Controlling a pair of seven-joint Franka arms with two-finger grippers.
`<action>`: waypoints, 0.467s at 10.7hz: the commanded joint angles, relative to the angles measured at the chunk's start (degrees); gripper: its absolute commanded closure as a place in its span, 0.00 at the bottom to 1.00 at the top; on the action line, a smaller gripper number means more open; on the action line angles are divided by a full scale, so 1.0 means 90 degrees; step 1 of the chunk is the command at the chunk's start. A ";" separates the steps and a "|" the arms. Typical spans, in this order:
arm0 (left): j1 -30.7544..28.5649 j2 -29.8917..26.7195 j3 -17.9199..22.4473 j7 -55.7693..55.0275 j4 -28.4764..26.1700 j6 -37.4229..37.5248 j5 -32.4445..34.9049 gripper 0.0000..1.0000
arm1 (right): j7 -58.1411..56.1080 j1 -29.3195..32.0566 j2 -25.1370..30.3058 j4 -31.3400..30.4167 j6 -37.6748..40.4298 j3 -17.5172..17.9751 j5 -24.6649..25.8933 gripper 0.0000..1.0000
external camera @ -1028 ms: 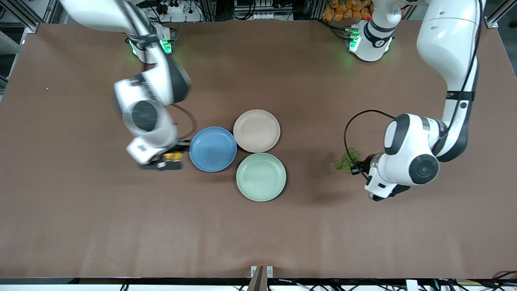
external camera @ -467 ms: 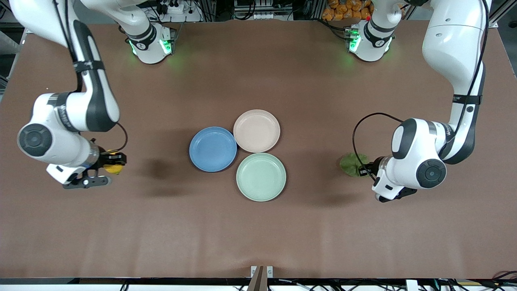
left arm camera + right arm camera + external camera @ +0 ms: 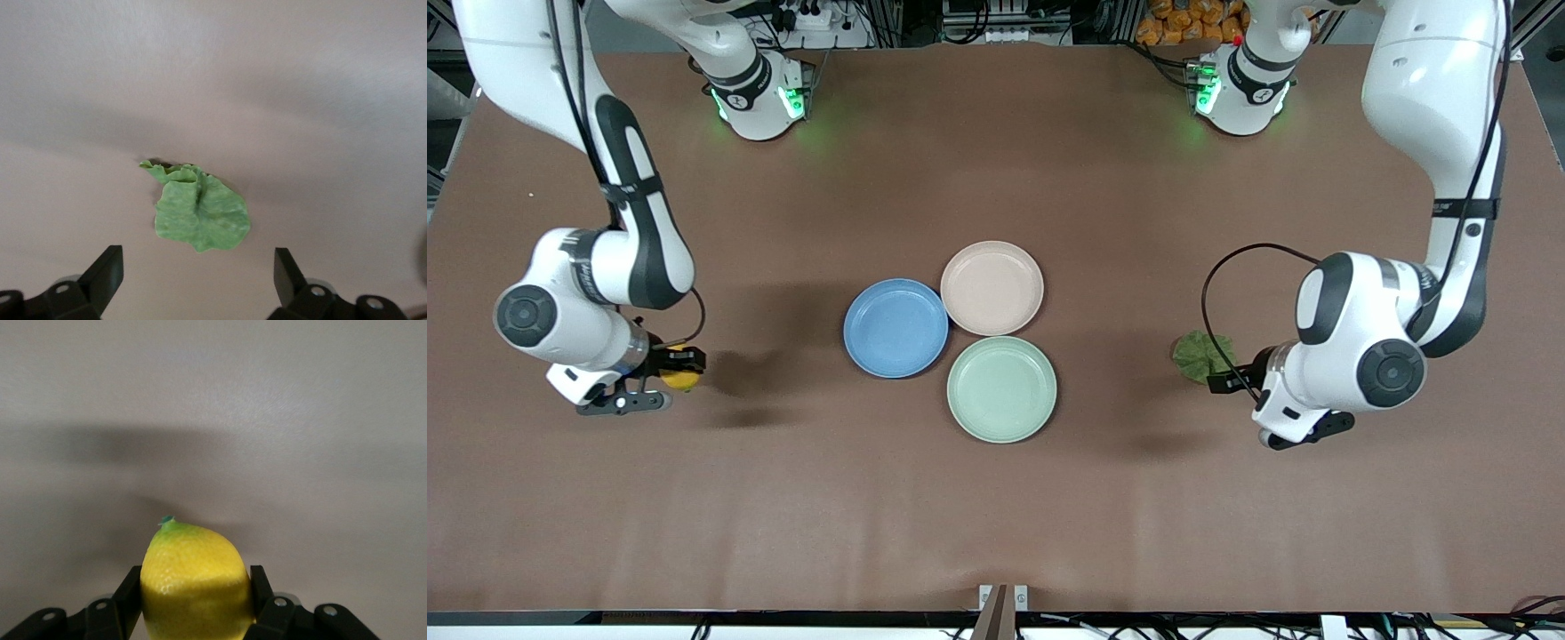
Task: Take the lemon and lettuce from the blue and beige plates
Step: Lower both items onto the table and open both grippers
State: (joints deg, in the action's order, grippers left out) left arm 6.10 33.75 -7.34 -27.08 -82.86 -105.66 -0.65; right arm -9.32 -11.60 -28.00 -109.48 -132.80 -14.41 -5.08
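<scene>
The lemon (image 3: 680, 380) is clamped in my right gripper (image 3: 679, 364) over bare table toward the right arm's end; it fills the right wrist view (image 3: 193, 583) between the two fingers. The lettuce (image 3: 1202, 355) lies flat on the table toward the left arm's end, and shows in the left wrist view (image 3: 199, 211). My left gripper (image 3: 1225, 380) is open just beside the leaf, apart from it, its fingers (image 3: 103, 277) wide. The blue plate (image 3: 895, 327) and the beige plate (image 3: 991, 287) stand bare at the table's middle.
A pale mint-green plate (image 3: 1001, 388) touches the beige plate, nearer to the front camera. The brown table mat (image 3: 996, 516) stretches wide around the plates. Both arm bases stand at the table's back edge.
My right arm swung from beside the blue plate out to the right arm's end with the lemon. My left gripper let go of the lettuce, which now lies flat, and drew back a little.
</scene>
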 commanded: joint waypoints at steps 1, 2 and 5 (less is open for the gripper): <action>0.0015 -0.0565 -0.0034 0.0117 -0.0023 0.0060 0.0160 0.00 | -0.0127 0.0039 -0.0199 -0.0071 -0.0321 0.0009 -0.0411 1.00; 0.0044 -0.0808 -0.0034 0.0137 -0.0013 0.0080 0.0170 0.00 | -0.0117 0.0039 -0.0277 -0.0207 -0.0661 0.0009 -0.0422 1.00; 0.0171 -0.1444 -0.0210 0.0118 -0.0013 0.0294 0.0170 0.00 | -0.0117 0.0039 -0.0453 -0.0287 -0.0987 0.0009 -0.0431 1.00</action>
State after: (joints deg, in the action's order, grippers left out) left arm 6.87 23.97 -8.63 -26.46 -81.87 -104.32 -0.62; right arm -9.32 -11.59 -32.08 -111.65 -140.85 -14.42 -7.52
